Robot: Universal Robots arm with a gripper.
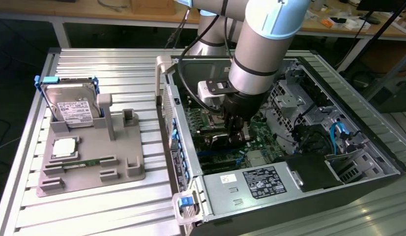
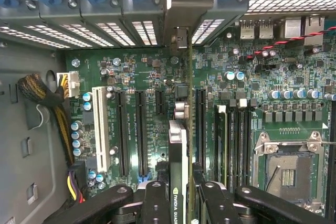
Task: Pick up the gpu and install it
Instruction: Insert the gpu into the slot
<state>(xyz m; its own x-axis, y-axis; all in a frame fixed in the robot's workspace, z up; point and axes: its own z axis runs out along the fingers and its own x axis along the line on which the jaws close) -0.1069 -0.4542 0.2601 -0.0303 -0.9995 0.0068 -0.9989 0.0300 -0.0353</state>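
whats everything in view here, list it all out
table: one, ribbed silver, under everything
computer case: one, grey, open, exterior view's right
motherboard: one, green, inside the computer case
power supply: one, grey, labelled, at the case's near end
holder: one, grey, on the table, exterior view's left
hard drive: one, silver, white label, upright in the holder
memory stick: one, green, flat on the holder
gpu: one, black, pale bracket, edge-on above the motherboard's slots
arm: one, pale grey, reaching into the case
hand: one, black, shut on the gpu
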